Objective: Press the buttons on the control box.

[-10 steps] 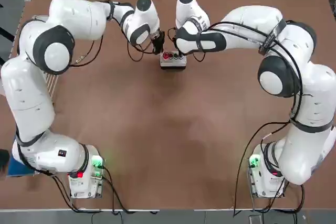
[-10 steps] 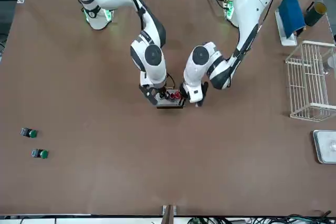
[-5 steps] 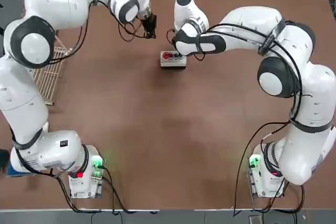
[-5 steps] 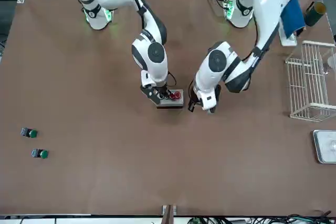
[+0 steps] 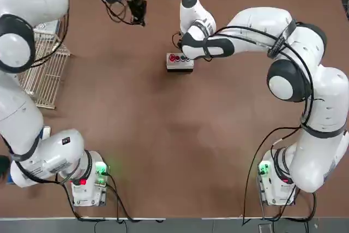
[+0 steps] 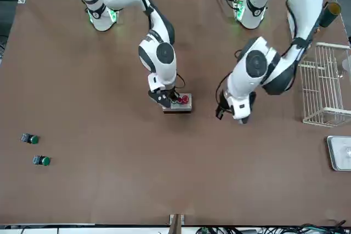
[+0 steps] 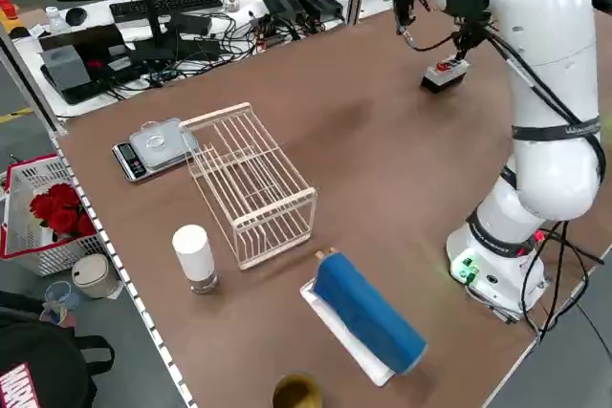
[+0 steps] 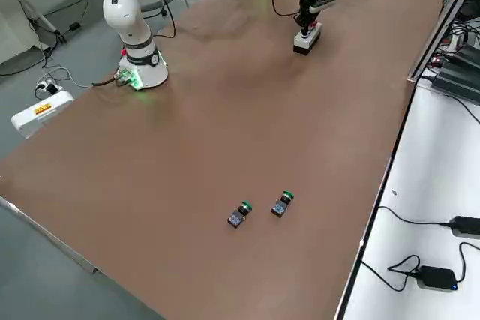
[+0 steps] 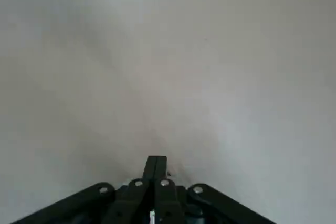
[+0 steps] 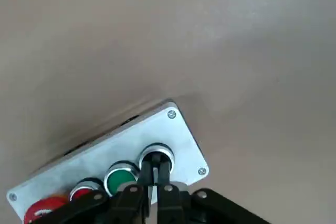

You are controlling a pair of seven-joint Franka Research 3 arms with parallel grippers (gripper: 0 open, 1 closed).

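Observation:
The control box [image 5: 179, 61] is a small light-grey box toward the far middle of the table, also seen in the front view [image 6: 179, 103]. Its top carries a row of buttons [image 10: 122, 178]: two red, one green, and a dark one with a silver ring [image 10: 156, 153] at the end. My right gripper [image 10: 155, 169] is shut, and its paired tips rest on that end button; from overhead the right gripper [image 5: 187, 54] covers that end of the box. My left gripper [image 5: 139, 17] is shut and empty, hanging over bare table well to the far left of the box, apart from it [image 9: 156, 162].
A wire rack [image 5: 46, 72] lies at the table's left edge, with a scale [image 7: 153, 145], a white cylinder [image 7: 194, 257] and a blue block [image 7: 368, 317] near it. Two loose green-and-black button parts [image 6: 30, 139] [image 6: 42, 160] lie far off on the right arm's side.
My left gripper has pulled away from the box's left end, travelling far back and to the left. The right gripper has stayed on the box.

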